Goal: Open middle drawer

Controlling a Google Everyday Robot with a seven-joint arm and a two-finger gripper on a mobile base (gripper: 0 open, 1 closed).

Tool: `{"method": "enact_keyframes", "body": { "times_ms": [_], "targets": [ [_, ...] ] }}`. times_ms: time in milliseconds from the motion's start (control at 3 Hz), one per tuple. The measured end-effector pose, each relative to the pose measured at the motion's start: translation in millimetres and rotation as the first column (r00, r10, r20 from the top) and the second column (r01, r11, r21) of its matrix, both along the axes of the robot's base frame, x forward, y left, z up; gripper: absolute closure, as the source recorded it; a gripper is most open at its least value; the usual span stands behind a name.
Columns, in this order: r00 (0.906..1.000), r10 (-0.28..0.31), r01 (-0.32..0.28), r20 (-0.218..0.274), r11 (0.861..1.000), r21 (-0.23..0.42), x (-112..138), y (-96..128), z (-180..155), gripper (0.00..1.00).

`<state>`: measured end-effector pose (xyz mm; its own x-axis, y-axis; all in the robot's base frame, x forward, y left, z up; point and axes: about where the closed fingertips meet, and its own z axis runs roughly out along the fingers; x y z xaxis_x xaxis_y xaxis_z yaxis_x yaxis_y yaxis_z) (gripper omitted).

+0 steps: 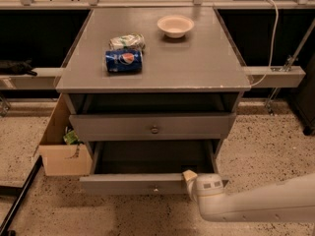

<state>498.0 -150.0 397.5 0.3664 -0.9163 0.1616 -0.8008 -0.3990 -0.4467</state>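
Observation:
The grey cabinet (152, 73) shows two drawer fronts. The upper, wider front (113, 127) carries a small round knob and sits slightly forward, with a dark gap above it. Below it, the middle drawer (123, 183) is pulled well out, its dark inside showing and its small knob at the centre of the front. My gripper (190, 177) is at the right end of that drawer's front, at its top edge. The white arm (256, 205) reaches in from the lower right. Any drawer lower down is hidden.
On the cabinet top lie a blue Pepsi can (123, 61), a crumpled green-and-white packet (127, 42) and a white bowl (175, 25). An open cardboard box (61, 154) stands on the speckled floor to the left. A black bar (17, 200) crosses the lower-left floor.

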Motion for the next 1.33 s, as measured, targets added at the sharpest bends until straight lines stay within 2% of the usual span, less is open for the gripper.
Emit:
{"method": "enact_keyframes", "body": {
  "times_ms": [333,667,1333],
  "targets": [
    [0.9998,-0.019,0.019,0.012,0.999,-0.047,-18.3,-8.8,-8.2,0.77],
    [0.9998,-0.019,0.019,0.012,0.999,-0.047,-18.3,-8.8,-3.6,0.99],
    [0.9997,-0.023,0.023,0.008,0.999,-0.04,-23.7,-10.0,1.6,1.0]
  ]
}}
